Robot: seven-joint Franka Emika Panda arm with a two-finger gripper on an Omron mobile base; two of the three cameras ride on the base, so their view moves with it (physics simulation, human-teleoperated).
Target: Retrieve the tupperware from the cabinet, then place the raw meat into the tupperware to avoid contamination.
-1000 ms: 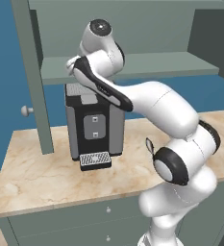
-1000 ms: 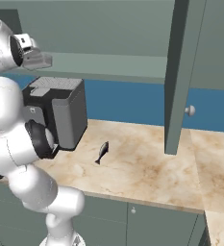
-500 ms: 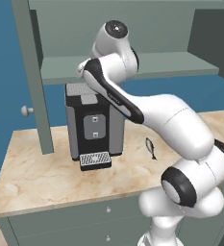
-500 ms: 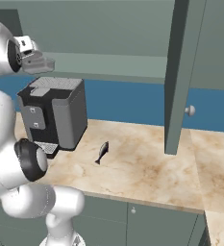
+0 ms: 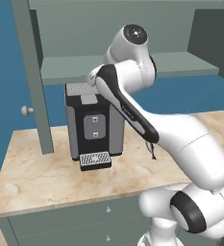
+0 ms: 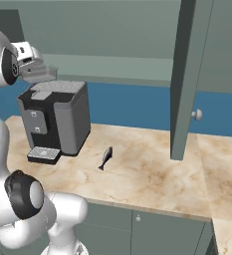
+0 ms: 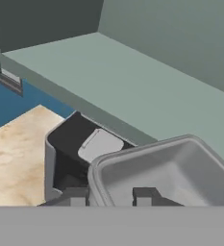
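Note:
My gripper (image 7: 111,196) is shut on the rim of the tupperware (image 7: 171,173), a shallow grey translucent container that it holds in the air in front of the cabinet shelf (image 7: 132,91). Seen from the right base, the gripper (image 6: 37,68) and the tupperware (image 6: 41,74) hang just above the coffee machine. The raw meat, a small dark fish (image 6: 106,157), lies on the marble counter to the right of the machine. From the left base, a bit of the fish (image 5: 153,153) shows behind my arm. The cabinet (image 5: 132,67) stands open.
A black and grey coffee machine (image 6: 58,119) with a grated drip tray (image 6: 44,154) stands on the counter under the shelf. The open cabinet door (image 6: 187,74) with its round knob (image 6: 197,114) hangs over the counter on the right. Another door (image 5: 34,77) hangs on the left.
My arm has swung its upper joints slightly down and to the right. The hand, still holding the tupperware, has sunk slightly above the coffee machine.

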